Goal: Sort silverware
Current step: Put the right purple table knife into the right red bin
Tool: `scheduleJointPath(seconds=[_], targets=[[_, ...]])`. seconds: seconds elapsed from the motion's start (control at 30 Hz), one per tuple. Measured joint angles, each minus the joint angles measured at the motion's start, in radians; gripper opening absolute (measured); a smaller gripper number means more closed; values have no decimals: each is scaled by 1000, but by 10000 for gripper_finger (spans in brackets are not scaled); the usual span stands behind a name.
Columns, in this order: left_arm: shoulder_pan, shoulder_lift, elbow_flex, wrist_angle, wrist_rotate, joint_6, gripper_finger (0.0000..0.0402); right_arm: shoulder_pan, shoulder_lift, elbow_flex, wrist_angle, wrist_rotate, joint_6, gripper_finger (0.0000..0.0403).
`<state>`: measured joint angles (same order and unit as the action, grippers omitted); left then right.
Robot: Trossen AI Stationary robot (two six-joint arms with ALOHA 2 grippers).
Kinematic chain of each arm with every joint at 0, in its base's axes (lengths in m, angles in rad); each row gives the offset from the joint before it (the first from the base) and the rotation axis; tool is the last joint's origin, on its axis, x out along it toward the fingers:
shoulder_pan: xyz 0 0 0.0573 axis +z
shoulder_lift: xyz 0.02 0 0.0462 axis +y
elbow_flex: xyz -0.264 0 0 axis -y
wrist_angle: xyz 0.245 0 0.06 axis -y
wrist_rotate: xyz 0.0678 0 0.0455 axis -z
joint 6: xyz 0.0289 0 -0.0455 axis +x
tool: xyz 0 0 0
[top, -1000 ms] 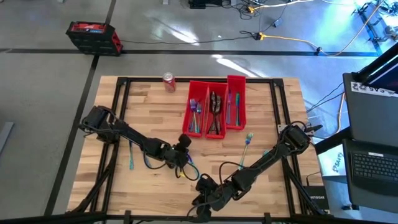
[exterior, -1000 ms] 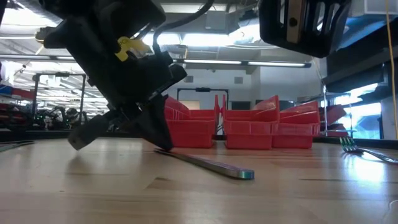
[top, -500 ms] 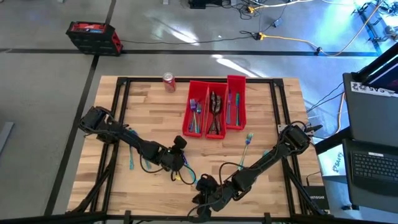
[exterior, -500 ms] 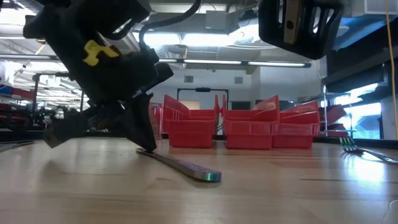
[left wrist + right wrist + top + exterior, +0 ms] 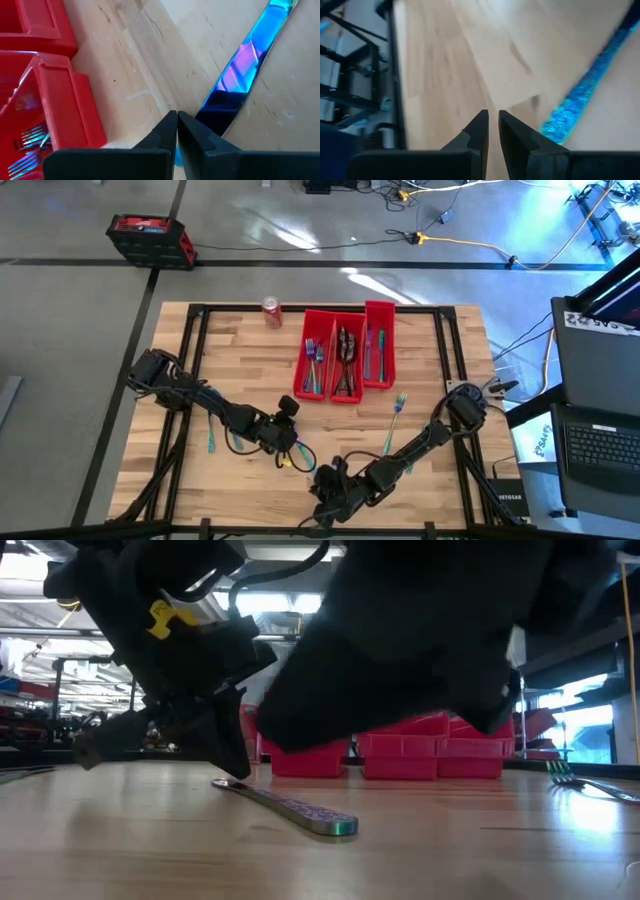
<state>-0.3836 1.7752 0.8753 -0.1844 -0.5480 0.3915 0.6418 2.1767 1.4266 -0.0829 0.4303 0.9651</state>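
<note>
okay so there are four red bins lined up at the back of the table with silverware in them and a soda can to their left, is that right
Not quite: there are three red bins, not four. The high view shows them side by side at the back of the table, with silverware in them, and the soda can does sit to their left.

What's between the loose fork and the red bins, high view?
Nothing. In the high view the fork lies near the bins, with bare wood between. The low view agrees: only bare tabletop separates the fork from the bins.
</note>
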Motion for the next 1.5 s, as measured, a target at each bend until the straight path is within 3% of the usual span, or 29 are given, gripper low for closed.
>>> scheduleJointPath(seconds=[0.47, 0.83, 1.1, 1.5], targets=[[6, -2, 1, 4, 2, -27, 0, -11, 28, 2, -94, 50, 16, 28], [7, -2, 2, 4, 22, -29, 0, -16, 27, 3, -83, 38, 80, 28], [6, -3, 2, -2, 24, -26, 0, -14, 27, 3, -167, 21, 132, 28], [6, -4, 2, -15, 24, -16, 0, -17, 24, 102, -88, 89, -4, 28]])
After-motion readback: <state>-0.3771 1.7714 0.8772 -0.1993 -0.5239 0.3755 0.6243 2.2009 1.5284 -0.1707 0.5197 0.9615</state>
